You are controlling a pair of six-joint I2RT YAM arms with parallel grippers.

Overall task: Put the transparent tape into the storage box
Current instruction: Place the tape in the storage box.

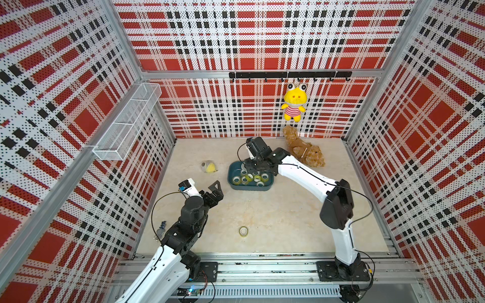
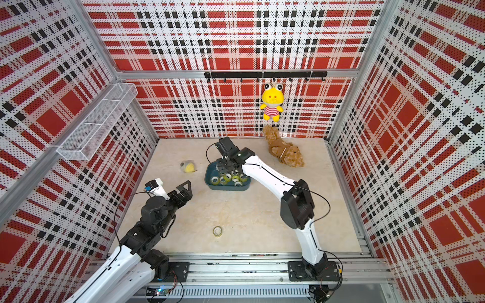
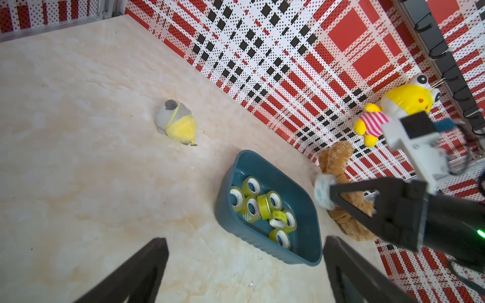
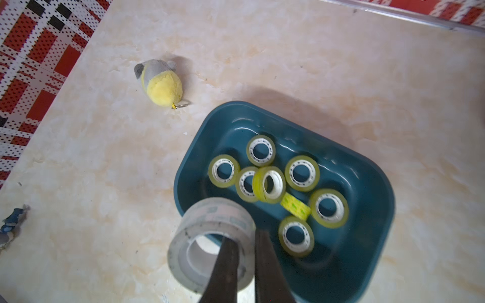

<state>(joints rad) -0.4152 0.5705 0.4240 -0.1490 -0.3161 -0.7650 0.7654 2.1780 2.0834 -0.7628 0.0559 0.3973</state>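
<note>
The enclosure has three perforated wall panels (image 1: 262,39) printed in red, white and black plaid, joined by aluminium corner posts (image 1: 125,44). The floor (image 1: 262,215) is a pale beige, marble-patterned surface under even light. A black hook rail (image 1: 288,74) runs across the back wall. A long white wire-mesh basket (image 1: 128,120) is mounted on the left wall. An aluminium rail (image 1: 262,271) spans the near edge.

Both top views: you look from high up, well back on the near side of the storage box (image 1: 232,175) (image 2: 208,175), tilted down over the whole tabletop (image 1: 262,210). Left wrist: low, slanting, storage box (image 3: 223,199) a little ahead. Right wrist: close above the storage box (image 4: 191,168), facing down. All four share the storage box and the tabletop around it.
</note>
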